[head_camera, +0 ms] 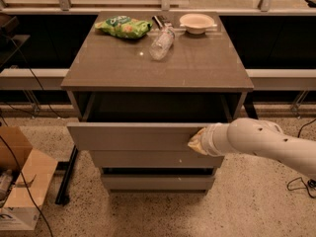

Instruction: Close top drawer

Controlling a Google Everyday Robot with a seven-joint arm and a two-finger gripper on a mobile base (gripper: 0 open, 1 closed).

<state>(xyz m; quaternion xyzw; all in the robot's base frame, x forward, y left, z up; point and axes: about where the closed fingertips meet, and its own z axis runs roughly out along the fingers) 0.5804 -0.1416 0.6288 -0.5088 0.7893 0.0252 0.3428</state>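
The top drawer is a wide grey box with a flat handleless front. It stands pulled out from the cabinet, with its dark inside showing under the tabletop. My gripper reaches in from the right on a white arm. Its tip rests against the right part of the drawer's front panel. Two narrower grey drawer fronts sit below.
On the tabletop lie a green chip bag, a clear plastic bottle on its side and a white bowl. A cardboard box stands on the floor at left. Cables lie at right.
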